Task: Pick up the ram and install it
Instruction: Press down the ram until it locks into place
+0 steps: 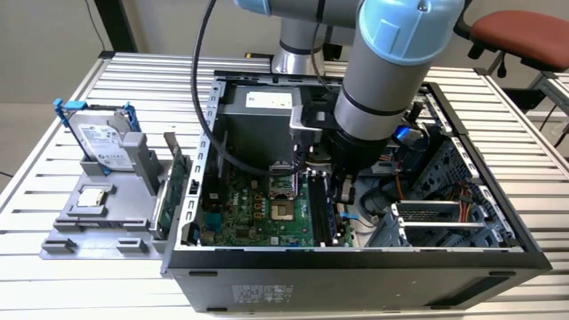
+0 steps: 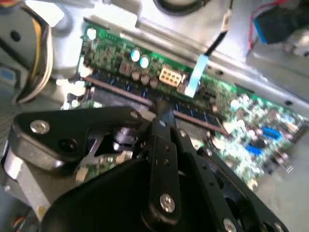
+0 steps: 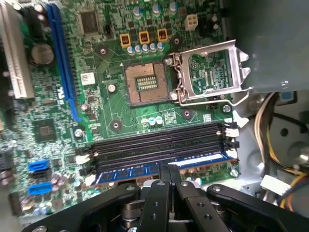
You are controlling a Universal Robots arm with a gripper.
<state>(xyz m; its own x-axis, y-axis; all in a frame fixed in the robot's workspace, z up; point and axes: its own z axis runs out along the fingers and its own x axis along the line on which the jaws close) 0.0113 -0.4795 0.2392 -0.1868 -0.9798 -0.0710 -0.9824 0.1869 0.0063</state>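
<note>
reaching down into the open computer case (image 1: 356, 263), the gripper (image 3: 169, 175) has its two fingers (image 3: 159, 203) pressed nearly together, pinching the top edge of the ram (image 3: 159, 169) at about the middle of its length. in the first wrist view the ram is a blue stick standing on edge in the slot of the memory bank (image 3: 154, 145) that lies closest to the gripper, with the empty black slots running parallel just beyond it and the open cpu socket (image 3: 145, 83) farther off on the motherboard (image 3: 96, 111). its long axis follows the slots, and the fingers cross that axis squarely, so the stick sits directly beneath the gripper and not off to either side. whether it is fully seated is hard to judge; the white latch (image 3: 232, 153) at one end looks close against it. in the exterior view the arm (image 1: 391, 80) drops straight into the case beside the slots, while a hard drive (image 1: 102, 143) in blue brackets rests on a grey stand on the table (image 1: 53, 280) at the exterior view's left.
</note>
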